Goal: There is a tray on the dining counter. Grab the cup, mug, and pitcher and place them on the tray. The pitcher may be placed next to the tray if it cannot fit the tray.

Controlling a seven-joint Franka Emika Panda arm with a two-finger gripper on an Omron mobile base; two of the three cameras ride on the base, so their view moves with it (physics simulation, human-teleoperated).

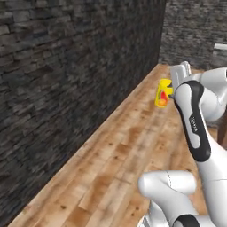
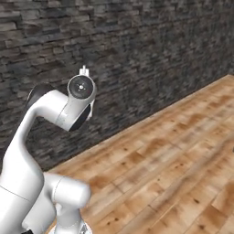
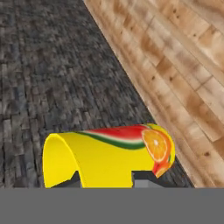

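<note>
While our gripper [image 3: 107,177] hangs above the wooden floor [image 1: 115,150] beside the dark stone wall [image 1: 66,66], we see the yellow cup [image 3: 105,155] clamped between its 2 jaws, fruit-printed side showing, a dark fingertip [image 3: 142,178] pressed against it.

Interior, rendered room of a house: dark rough stone-brick wall [image 1: 66,88]; warm wooden plank floor [image 2: 173,173] meeting it. Room's use cannot be told from these views.
</note>
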